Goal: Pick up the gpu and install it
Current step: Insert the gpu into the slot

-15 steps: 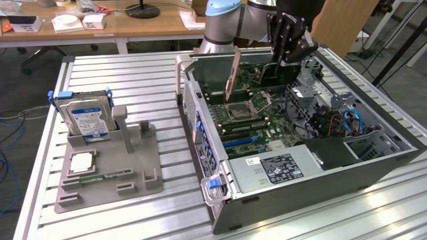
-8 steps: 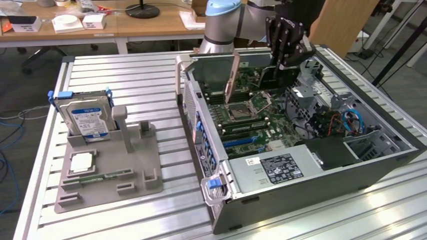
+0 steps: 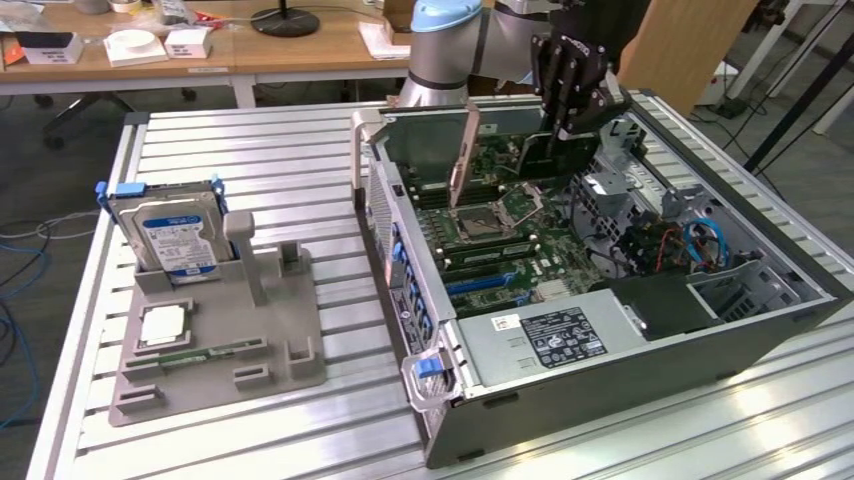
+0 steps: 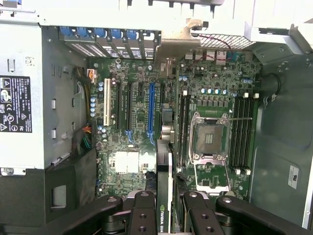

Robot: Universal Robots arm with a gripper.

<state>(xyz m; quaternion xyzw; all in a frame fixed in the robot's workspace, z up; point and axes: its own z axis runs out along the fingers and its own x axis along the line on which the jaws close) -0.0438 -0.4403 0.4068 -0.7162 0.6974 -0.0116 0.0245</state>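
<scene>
Install step under way: the jaws are closed narrowly on the gpu (image 4: 165,198), gripping it by its upper edge. The card hangs upright inside the open computer case (image 3: 641,330), at the upper centre-right of the exterior view, above the motherboard (image 4: 132,161) and not yet seated. From the wrist view it appears edge-on, a thin dark strip with a green label and a pale metal bracket at the far end. It runs parallel with the long blue slot (image 4: 151,107), just beside it. Seating it likely calls for lining the edge over a slot, then a straight, level press.
</scene>
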